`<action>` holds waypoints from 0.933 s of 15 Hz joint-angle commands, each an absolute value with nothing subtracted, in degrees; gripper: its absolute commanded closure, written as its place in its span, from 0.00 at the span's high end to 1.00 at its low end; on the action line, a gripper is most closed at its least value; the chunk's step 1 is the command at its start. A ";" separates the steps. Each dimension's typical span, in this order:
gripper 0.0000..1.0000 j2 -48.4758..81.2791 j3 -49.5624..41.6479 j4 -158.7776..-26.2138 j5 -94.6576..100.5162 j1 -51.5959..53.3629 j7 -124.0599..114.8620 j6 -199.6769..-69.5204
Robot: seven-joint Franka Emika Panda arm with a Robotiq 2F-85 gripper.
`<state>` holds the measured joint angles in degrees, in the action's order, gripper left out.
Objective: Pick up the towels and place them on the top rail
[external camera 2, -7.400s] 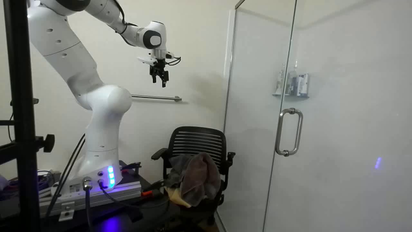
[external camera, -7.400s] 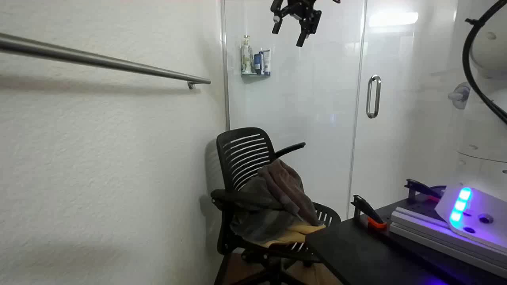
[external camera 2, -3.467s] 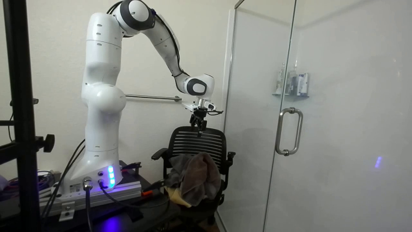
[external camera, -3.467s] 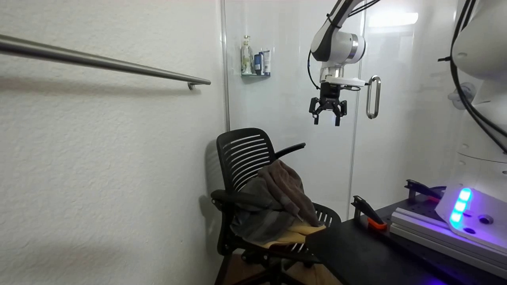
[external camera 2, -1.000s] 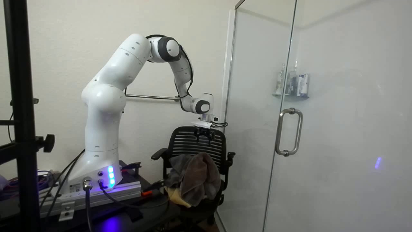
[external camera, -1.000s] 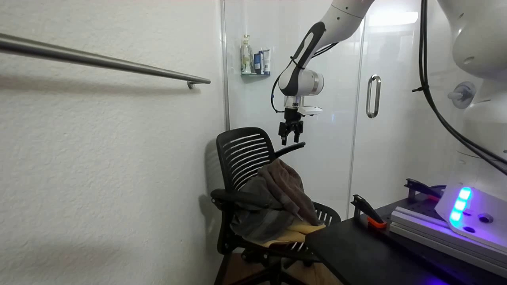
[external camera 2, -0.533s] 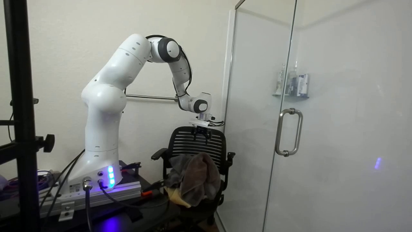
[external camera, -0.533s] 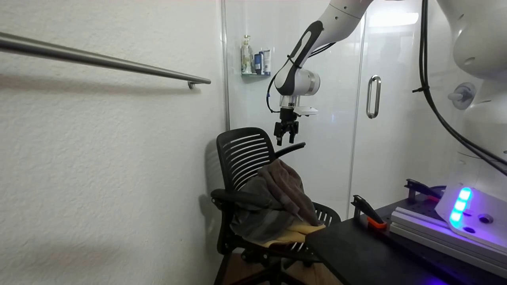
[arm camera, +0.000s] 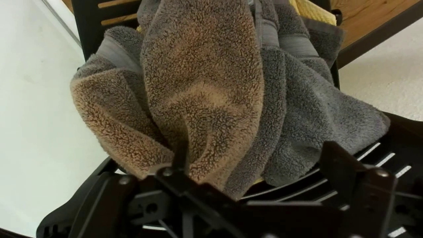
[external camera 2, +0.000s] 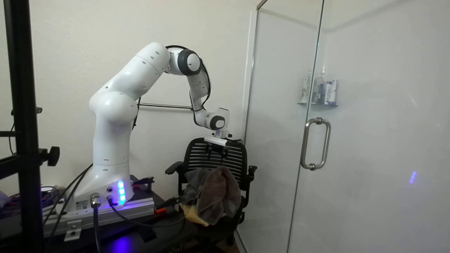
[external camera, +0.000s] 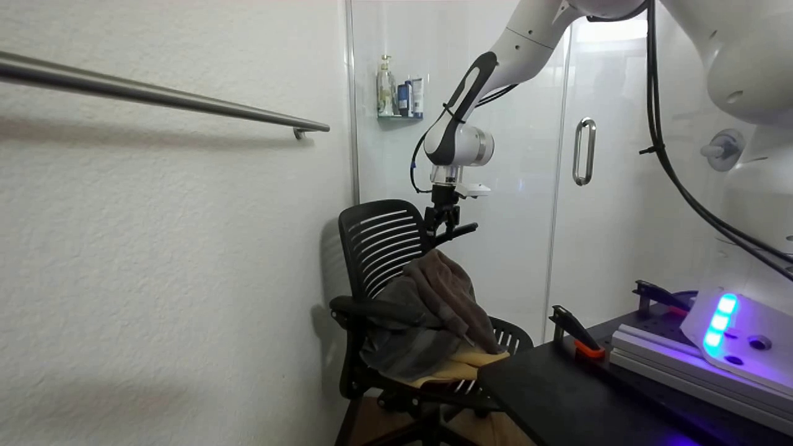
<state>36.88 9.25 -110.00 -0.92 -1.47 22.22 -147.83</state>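
Lowered toward 7 o'clock in both exterior views since half a second ago, the end effector (external camera: 440, 235) hangs close above the towels (external camera: 452, 285), which look unchanged. Its fingers (arm camera: 337, 162) are spread well apart in the wrist view, and in both exterior views a gap shows between their tips and the towels at 6 o'clock. On top lies the brown towel (arm camera: 205, 66), with the grey towel (external camera: 403, 350) bunched beside and partly under it, at 7 o'clock in an exterior view; the yellow towel (external camera: 461, 368) peeks out at the bottom, at 6 o'clock. Seen from the wrist, the grey one spreads toward 3 o'clock and the yellow one shows at 2 o'clock. All three are heaped on the black chair (external camera: 372, 214). At 10 o'clock from the end effector, well apart from the towels, the metal rail (external camera: 161, 93) runs along the wall (external camera: 155, 279). In an exterior view, at 4 o'clock from the chair, the black desk (external camera: 557, 390) carries the base (external camera: 746, 325) of the white arm (external camera: 526, 52) and two clamps (external camera: 573, 325). Farther off stands a glass door (external camera: 610, 248), its handle (external camera: 584, 152) at 2 o'clock from the end effector, and a small shelf (external camera: 399, 116) of bottles (external camera: 385, 93) sits at 11 o'clock.
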 commanded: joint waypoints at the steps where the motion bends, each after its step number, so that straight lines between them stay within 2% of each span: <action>1: 1.00 39.43 6.89 -108.08 2.47 1.40 18.03 -148.34; 9: 1.00 40.85 6.93 -107.76 1.93 1.26 15.17 -147.53; 14: 1.00 50.18 9.49 -100.59 -4.45 -5.24 17.37 -150.90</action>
<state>44.26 7.94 -106.13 -2.29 -1.86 16.02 -149.43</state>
